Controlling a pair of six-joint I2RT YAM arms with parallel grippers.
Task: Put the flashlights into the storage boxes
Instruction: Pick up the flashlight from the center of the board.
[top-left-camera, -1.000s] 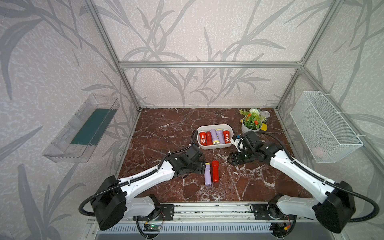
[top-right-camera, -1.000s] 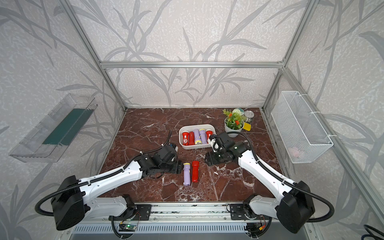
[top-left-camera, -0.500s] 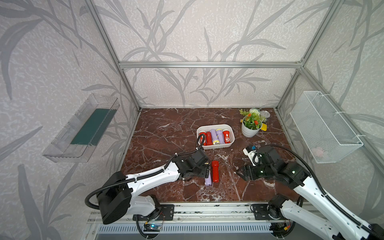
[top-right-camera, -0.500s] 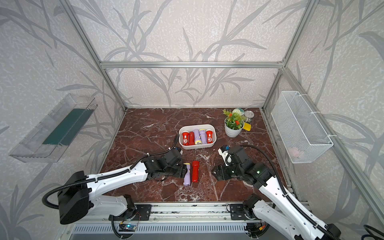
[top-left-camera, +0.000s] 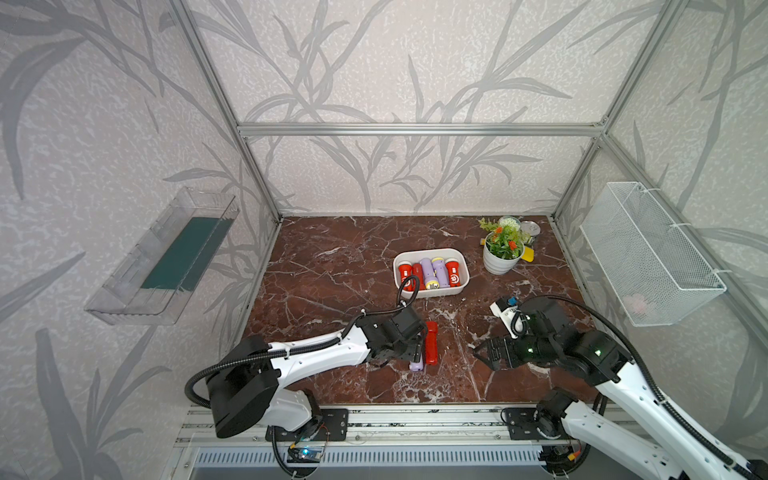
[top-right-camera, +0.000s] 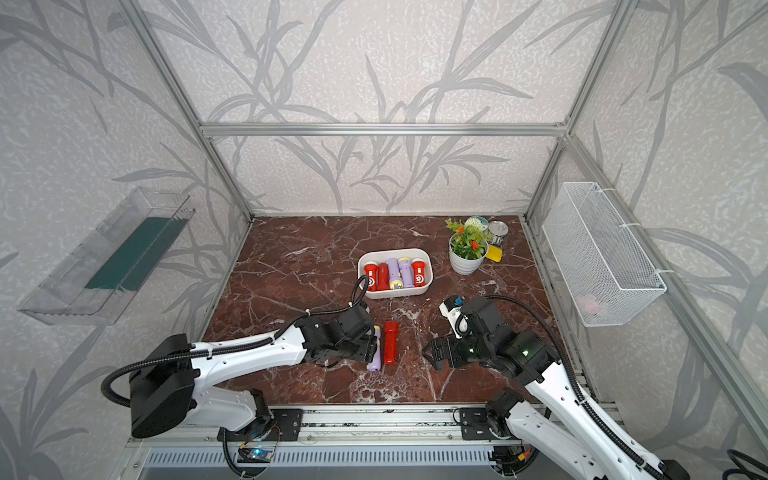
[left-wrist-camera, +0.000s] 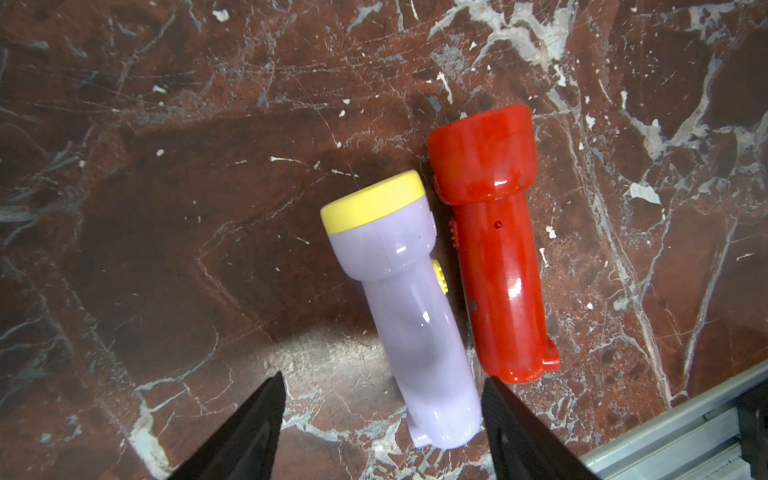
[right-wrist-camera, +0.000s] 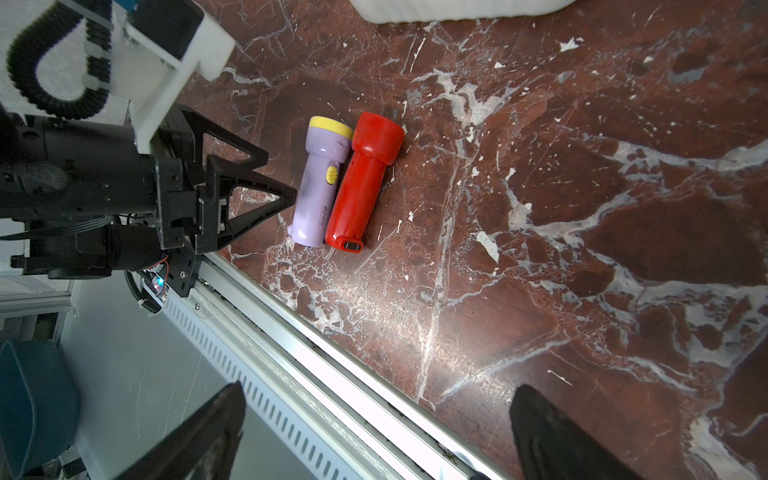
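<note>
Your left arm (top-left-camera: 316, 357) bends sharply at an elbow out to the left of its base, reaching forward and in toward the middle. Its wrist is tipped down, and your left gripper (top-left-camera: 417, 353) points nearly straight down with its jaws partly apart. Your right arm (top-left-camera: 623, 386) rises from its base and bends at a raised elbow. Its wrist turns your right gripper (top-left-camera: 484, 357) mostly down, tilted to the left, jaws spread wide. The two grippers both point mostly down, well apart, and neither holds anything.
</note>
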